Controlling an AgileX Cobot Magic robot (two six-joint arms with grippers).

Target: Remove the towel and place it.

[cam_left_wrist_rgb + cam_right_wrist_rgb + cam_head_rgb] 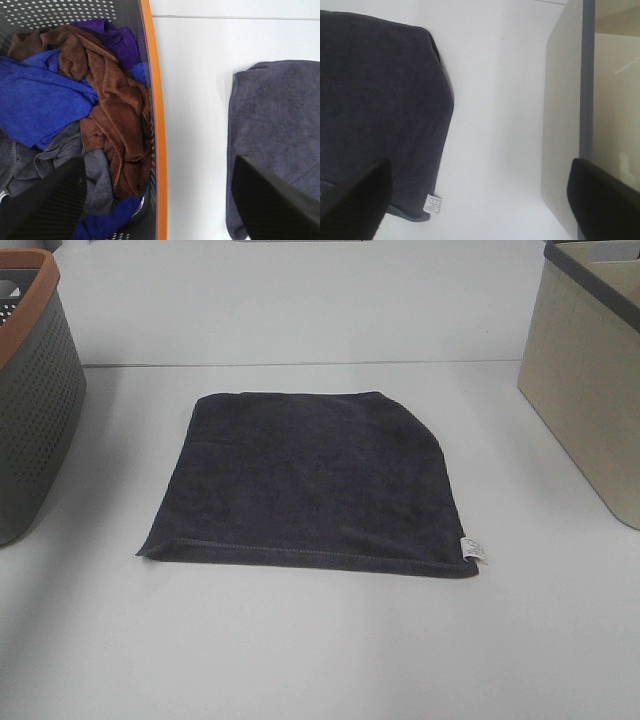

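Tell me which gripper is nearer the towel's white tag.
Right. The right gripper hangs beside the tag corner of the towel; the left gripper hangs at the opposite edge, by the basket.

My left gripper hangs with jaws spread wide, holding nothing. My right gripper does the same, jaws wide apart. Neither arm shows from the high camera.

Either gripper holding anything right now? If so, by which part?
Nothing held. Left gripper and right gripper both open and empty; the towel lies flat on the table.
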